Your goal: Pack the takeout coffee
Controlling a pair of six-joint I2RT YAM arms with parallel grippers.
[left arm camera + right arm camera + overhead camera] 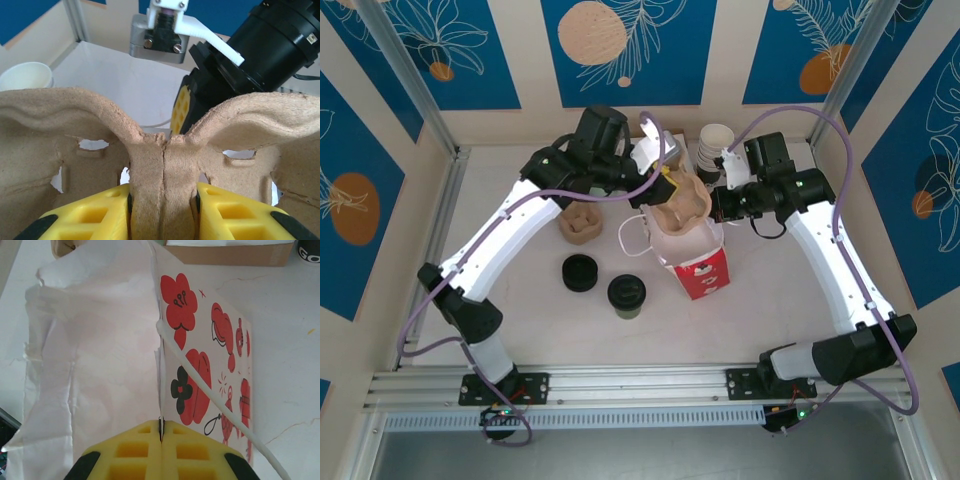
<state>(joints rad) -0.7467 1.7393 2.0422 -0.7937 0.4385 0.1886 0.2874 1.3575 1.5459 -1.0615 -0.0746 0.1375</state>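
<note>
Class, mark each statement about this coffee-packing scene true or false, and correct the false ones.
1. The left gripper clamps a pulp carrier by its middle ridge. True.
2. The right gripper is shut on the edge of the bag. True.
3. The coffee is already inside the bag. False: it stands on the table, outside the bag.
4. The bag's print is blue. False: the flowers on it are red and black.
5. A lid stack stands on the table beside the coffee. True.
</note>
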